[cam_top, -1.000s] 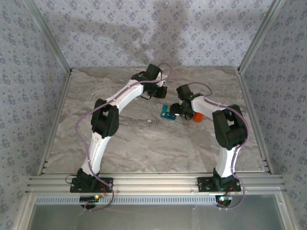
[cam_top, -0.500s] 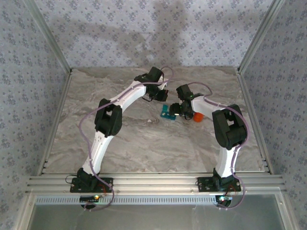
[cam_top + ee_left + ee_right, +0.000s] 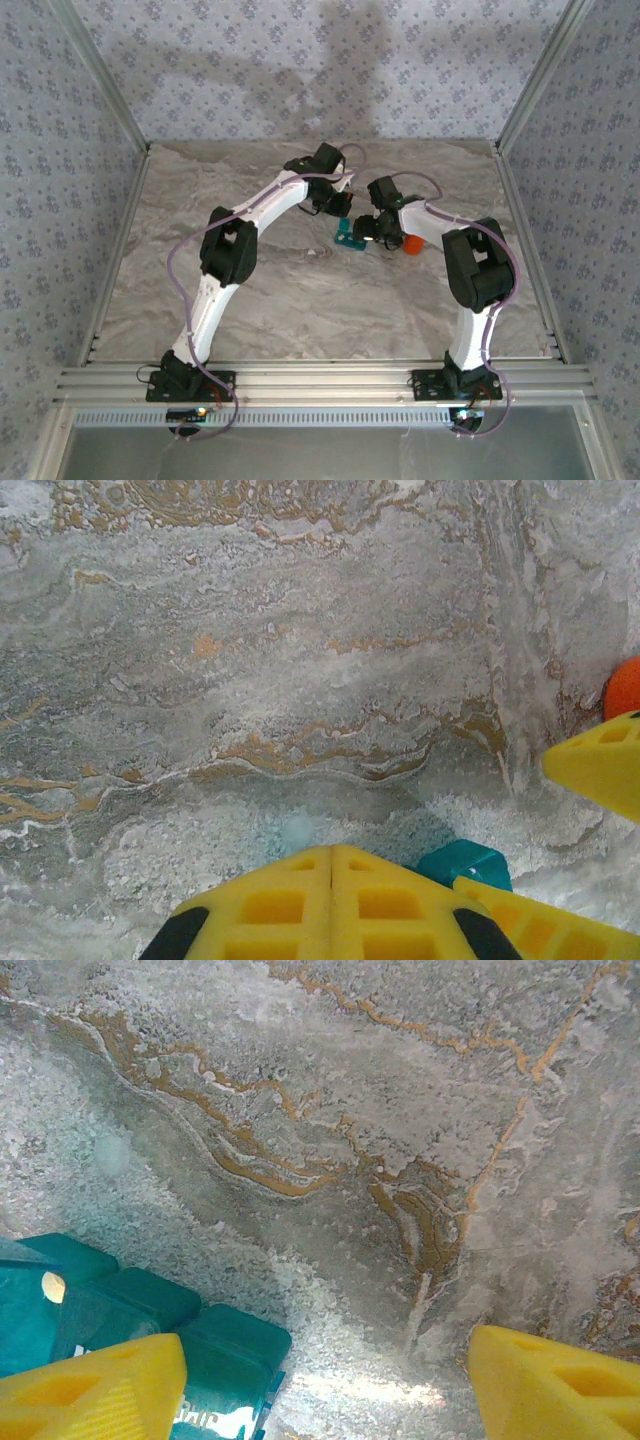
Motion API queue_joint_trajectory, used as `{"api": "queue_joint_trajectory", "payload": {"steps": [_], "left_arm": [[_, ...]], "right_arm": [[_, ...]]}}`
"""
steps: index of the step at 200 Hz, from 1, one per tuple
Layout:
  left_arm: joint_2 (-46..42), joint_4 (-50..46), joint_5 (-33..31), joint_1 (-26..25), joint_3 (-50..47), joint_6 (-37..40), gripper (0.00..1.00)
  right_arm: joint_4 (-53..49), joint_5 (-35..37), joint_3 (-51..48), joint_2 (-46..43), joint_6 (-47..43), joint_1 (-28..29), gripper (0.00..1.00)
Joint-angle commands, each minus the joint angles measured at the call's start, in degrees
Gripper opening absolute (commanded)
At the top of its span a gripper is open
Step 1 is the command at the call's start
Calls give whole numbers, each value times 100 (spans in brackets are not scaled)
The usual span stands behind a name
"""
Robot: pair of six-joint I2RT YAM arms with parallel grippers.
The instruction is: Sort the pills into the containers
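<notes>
The containers are a teal organiser (image 3: 346, 236) lying mid-table; its compartments (image 3: 130, 1310) fill the lower left of the right wrist view, one holding a yellowish pill (image 3: 52, 1285). My right gripper (image 3: 320, 1390) stands open just above the table. Its left finger (image 3: 95, 1385) is over the organiser's end and its right finger (image 3: 555, 1385) is over bare marble. My left gripper (image 3: 332, 848) is shut, fingertips pressed together, low over the table. A pale round spot of light lies on the marble just ahead of those tips. The organiser's corner (image 3: 465, 862) sits right of them.
An orange bottle (image 3: 410, 243) lies right of the organiser, beside the right gripper (image 3: 366, 232); its edge (image 3: 625, 685) shows in the left wrist view. The left gripper (image 3: 338, 205) is just behind the organiser. Metal frame rails edge the marble table (image 3: 250, 290).
The left arm has lowered its gripper towards the organiser. The right arm and organiser have stayed put.
</notes>
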Motion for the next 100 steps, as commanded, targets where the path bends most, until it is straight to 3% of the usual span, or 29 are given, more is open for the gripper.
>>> {"api": "queue_joint_trajectory", "payload": {"steps": [1, 100], "left_arm": [[40, -208, -4, -61, 39, 133, 0], [-560, 157, -64, -109, -864, 156, 0]], "right_arm": [[-109, 171, -161, 230, 45, -10, 76], [-91, 174, -203, 273, 75, -30, 76]]}}
